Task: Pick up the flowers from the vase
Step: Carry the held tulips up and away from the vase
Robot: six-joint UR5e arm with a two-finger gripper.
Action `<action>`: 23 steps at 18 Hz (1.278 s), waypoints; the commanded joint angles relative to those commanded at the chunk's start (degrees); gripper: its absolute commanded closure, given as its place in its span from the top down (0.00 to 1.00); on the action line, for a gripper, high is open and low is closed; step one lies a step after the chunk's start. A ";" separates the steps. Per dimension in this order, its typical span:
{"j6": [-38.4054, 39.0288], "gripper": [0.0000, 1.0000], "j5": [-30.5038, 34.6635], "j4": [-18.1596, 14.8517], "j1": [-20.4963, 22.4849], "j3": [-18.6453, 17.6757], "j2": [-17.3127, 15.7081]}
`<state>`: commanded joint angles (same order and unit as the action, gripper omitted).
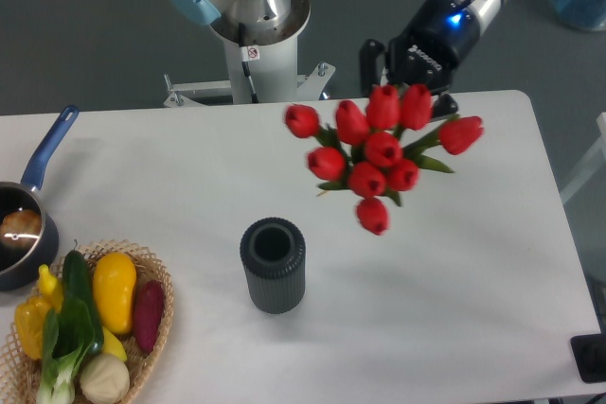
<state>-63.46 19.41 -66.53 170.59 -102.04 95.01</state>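
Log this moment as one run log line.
claw: behind flowers, grip hidden | flowers: out, raised right of vase | vase: upright, empty | step: lift done

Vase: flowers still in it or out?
Out. The vase stands upright with an empty dark mouth; the flowers hang apart from it, up and right, at the gripper.

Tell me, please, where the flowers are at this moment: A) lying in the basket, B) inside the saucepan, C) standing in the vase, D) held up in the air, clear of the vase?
D: the flowers hang above the table, up and to the right of the vase, whose mouth is open and empty, with the pincer behind the bunch.
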 joint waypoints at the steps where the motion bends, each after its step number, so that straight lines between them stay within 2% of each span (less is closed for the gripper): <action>1: 0.09 0.00 0.97 -0.09 0.53 -0.26 0.00; 5: 0.26 0.00 4.66 -0.62 2.90 -1.32 0.09; 9: -0.61 0.00 13.43 -0.44 4.31 -1.32 0.44; 11: -3.15 0.03 18.62 -0.44 4.40 -1.23 0.53; 14: -9.92 0.01 25.57 -0.62 4.49 -0.97 0.62; 23: -13.26 0.01 37.79 -0.62 4.31 -0.36 0.70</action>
<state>-76.72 57.20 -67.15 174.90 -102.40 95.71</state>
